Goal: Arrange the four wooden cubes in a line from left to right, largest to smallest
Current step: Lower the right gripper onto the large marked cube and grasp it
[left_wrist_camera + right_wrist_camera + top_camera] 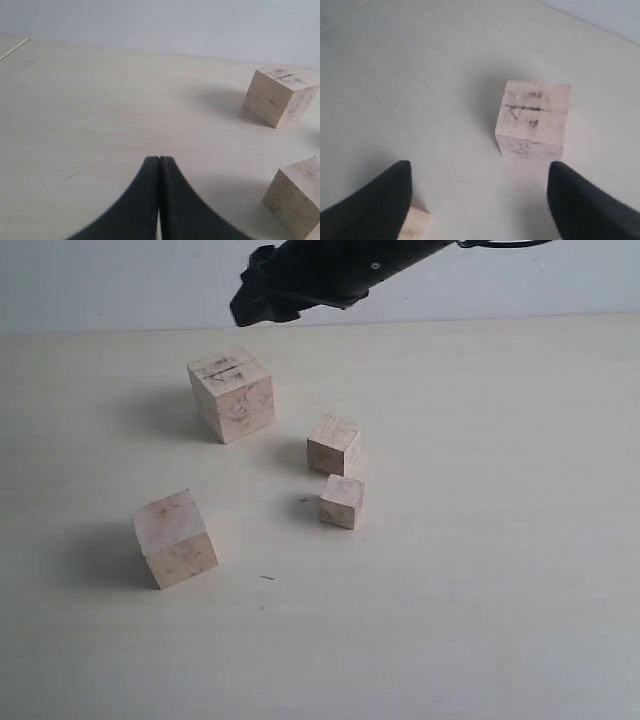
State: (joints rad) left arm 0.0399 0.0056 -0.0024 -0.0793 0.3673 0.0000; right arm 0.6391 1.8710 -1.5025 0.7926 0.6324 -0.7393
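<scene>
Standing in a loose cluster on the pale table, the four wooden cubes are not in one row. The largest cube, with dark pencil scribbles on its top face, sits farthest back, left of the middle. The second-largest cube sits nearer and further left, well apart from it and turned at an angle. The third cube stands to the right of the largest and somewhat nearer. The smallest cube lies just on the near side of the third, so close that it cannot be told whether they touch. The right arm hangs above the far part of the scene, over and beyond the largest cube, clear of the table. Its wrist view shows the right fingers spread wide with nothing between them. The scribbled cube lies on the table beyond their tips, untouched, and a corner of another cube shows beside one finger, though which cube cannot be told. The left fingers are pressed fully together, holding nothing, well above bare table, with the scribbled cube and another cube ahead of them.
</scene>
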